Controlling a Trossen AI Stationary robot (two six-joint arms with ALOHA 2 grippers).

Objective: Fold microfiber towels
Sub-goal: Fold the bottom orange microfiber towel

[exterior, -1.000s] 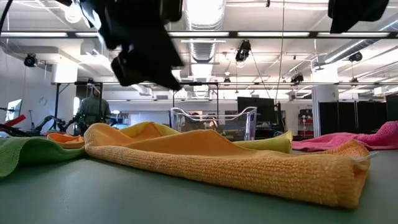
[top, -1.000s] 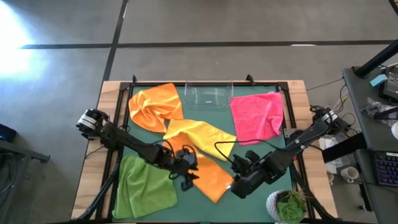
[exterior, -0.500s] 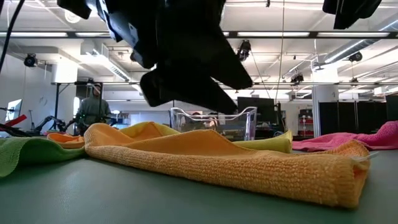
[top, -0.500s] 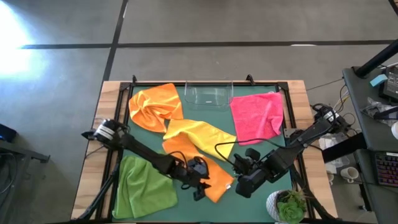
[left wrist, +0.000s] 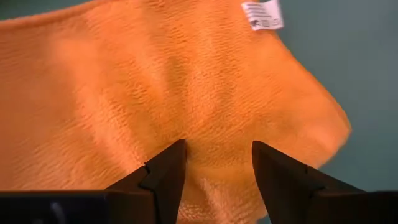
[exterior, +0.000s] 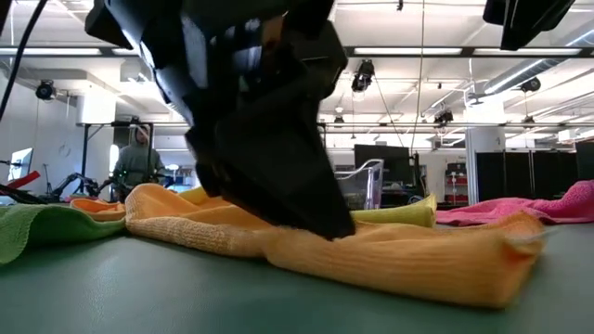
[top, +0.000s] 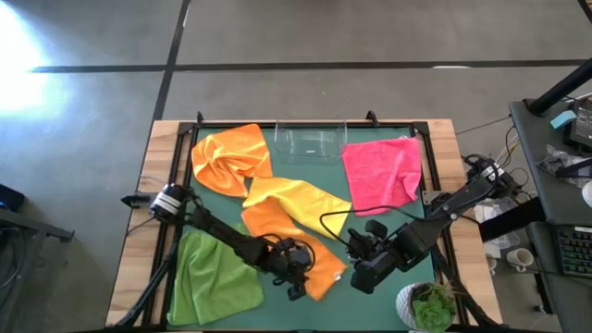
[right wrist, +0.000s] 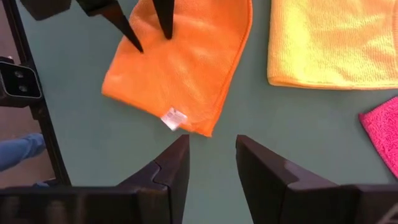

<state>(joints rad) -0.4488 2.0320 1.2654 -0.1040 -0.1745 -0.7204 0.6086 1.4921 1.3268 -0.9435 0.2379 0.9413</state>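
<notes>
We see the left jaws (left wrist: 214, 163) apart, pressing down on the orange towel (left wrist: 155, 93). The right jaws (right wrist: 211, 163) hang apart just beside its corner, touching nothing.

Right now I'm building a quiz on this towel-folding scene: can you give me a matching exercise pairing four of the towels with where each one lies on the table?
Things:
1. lime green towel
2. hot pink towel
3. yellow towel
4. crumpled orange towel

Places:
A. right of the clear plastic bin
B. mid-table, overlapping the flat orange towel
C. front left corner
D. left of the bin, at the back

Pairs: 1-C, 2-A, 3-B, 4-D
</notes>
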